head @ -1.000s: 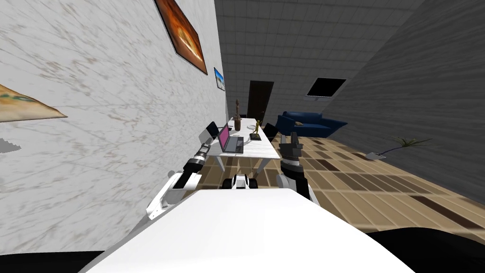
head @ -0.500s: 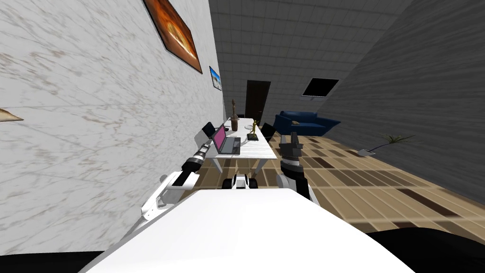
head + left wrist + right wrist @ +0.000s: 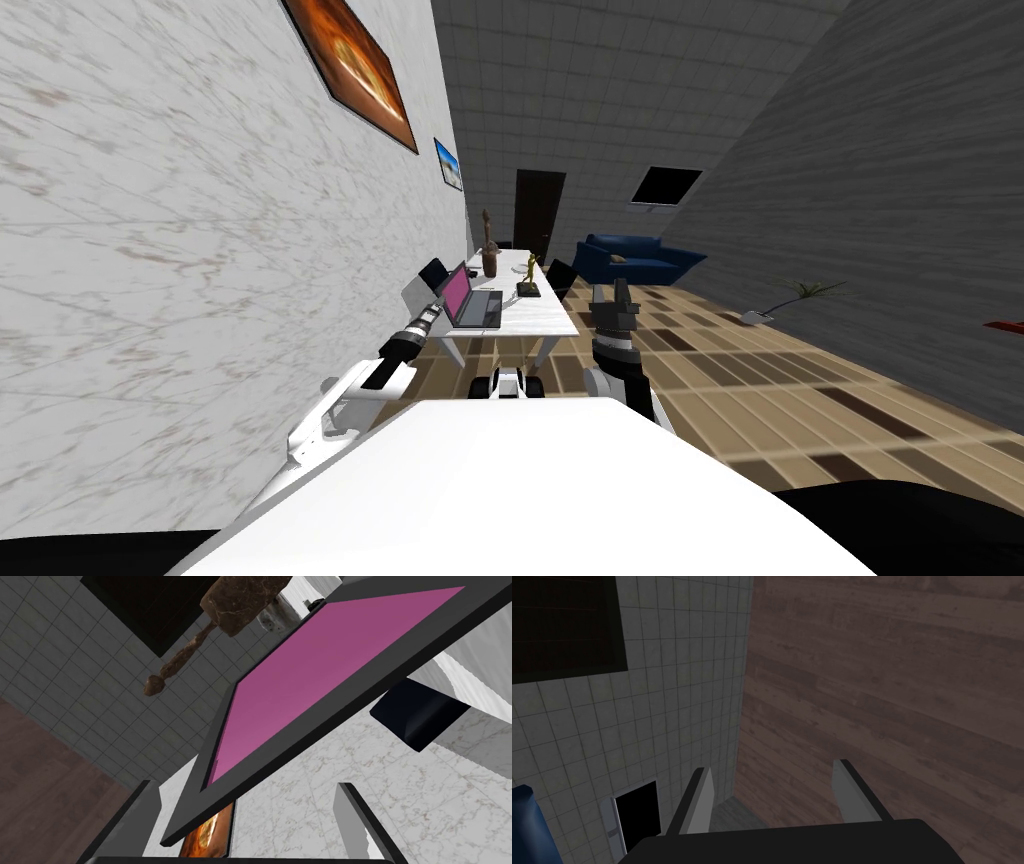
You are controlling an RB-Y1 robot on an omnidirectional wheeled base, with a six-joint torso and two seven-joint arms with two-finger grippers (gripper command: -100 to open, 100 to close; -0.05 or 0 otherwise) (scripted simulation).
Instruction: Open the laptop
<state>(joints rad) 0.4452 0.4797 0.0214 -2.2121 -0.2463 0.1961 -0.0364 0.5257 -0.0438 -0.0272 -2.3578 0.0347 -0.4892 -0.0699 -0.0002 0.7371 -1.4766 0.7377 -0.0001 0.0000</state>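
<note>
On the near left of the white worktop (image 3: 530,318) — the laptop (image 3: 470,300), lid up, magenta screen showing. Close by its lid, the left claw (image 3: 244,785), spread wide. Further right, off the worktop's near edge, the right claw (image 3: 612,300) — raised, fingers wide too.

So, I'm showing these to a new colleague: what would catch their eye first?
The laptop, lid raised and screen bright magenta, on the white table by the veined wall, just ahead of the open left gripper. Next, the orange picture high on that wall and the blue sofa at the far end.
</note>
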